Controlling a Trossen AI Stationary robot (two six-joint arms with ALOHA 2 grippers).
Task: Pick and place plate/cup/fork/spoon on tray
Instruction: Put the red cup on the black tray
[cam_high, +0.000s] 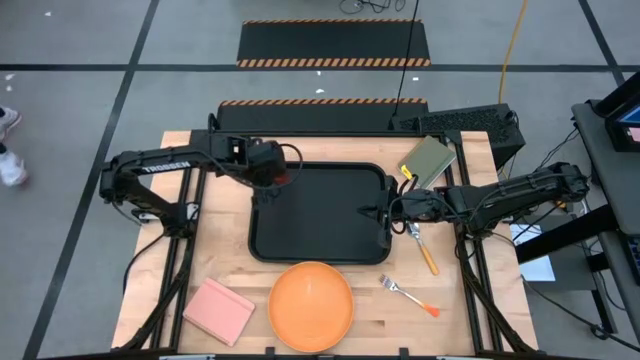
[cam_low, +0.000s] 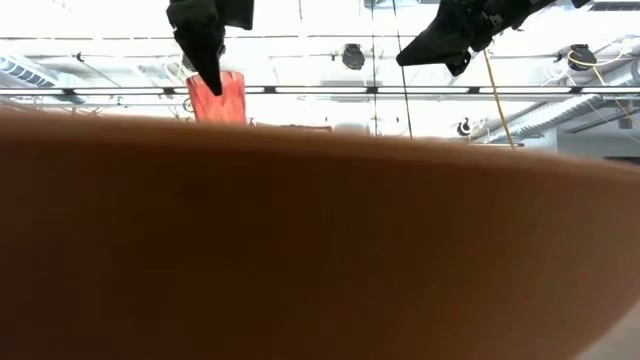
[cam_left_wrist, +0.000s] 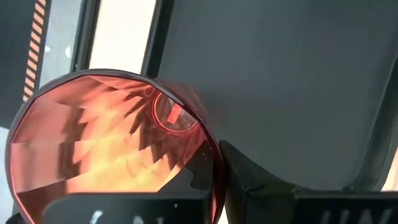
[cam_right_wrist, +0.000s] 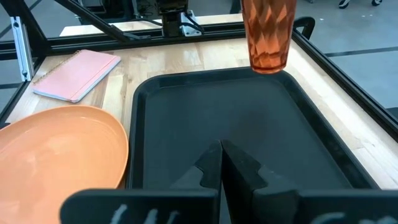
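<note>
My left gripper (cam_high: 271, 178) is shut on the cup (cam_left_wrist: 106, 137), a translucent orange-brown tumbler, over the far left corner of the black tray (cam_high: 320, 215). The cup also shows in the right wrist view (cam_right_wrist: 268, 34) and the low view (cam_low: 218, 98). My right gripper (cam_high: 386, 212) is shut and empty over the tray's right rim, and its closed fingers show in the right wrist view (cam_right_wrist: 221, 163). The orange plate (cam_high: 311, 305) lies on the table near the front edge. The spoon (cam_high: 421, 245) and the fork (cam_high: 410, 295) lie on the table right of the tray. My left gripper holds the cup by its rim and upper wall (cam_left_wrist: 210, 152), on one side of the mouth. One finger (cam_left_wrist: 249, 180) is outside the wall, and the other shows dark through the wall inside. The fingers point down from above. The cup hangs upright, its base (cam_right_wrist: 268, 67) clear of the tray.
A pink flat block (cam_high: 219, 310) lies at the table's front left. An olive-green block (cam_high: 428, 160) lies at the far right. The plate's rim (cam_low: 300, 250) fills most of the low view. The tray's floor (cam_right_wrist: 236, 118) is bare.
</note>
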